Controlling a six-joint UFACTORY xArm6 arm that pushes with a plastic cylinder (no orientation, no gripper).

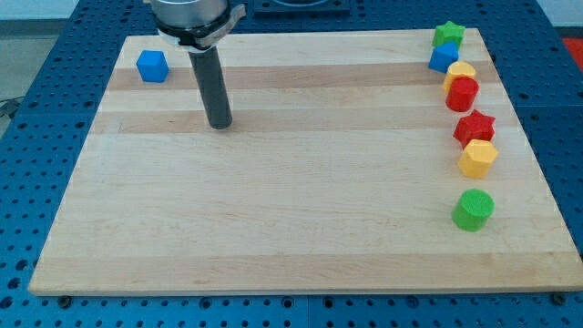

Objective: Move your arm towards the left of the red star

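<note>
The red star [475,127] lies near the board's right edge, touching a yellow hexagon block [477,158] just below it. My tip [219,124] rests on the wooden board [273,210] in the upper left part, far to the left of the red star. The dark rod rises from the tip to the arm's mount at the view's top. A blue cube [152,66] sits to the upper left of my tip.
Along the right edge, from the top: a green star [447,35], a blue block [444,57], a yellow block [460,71], a red cylinder [462,94]. A green cylinder [474,210] stands lower right. Blue perforated table surrounds the board.
</note>
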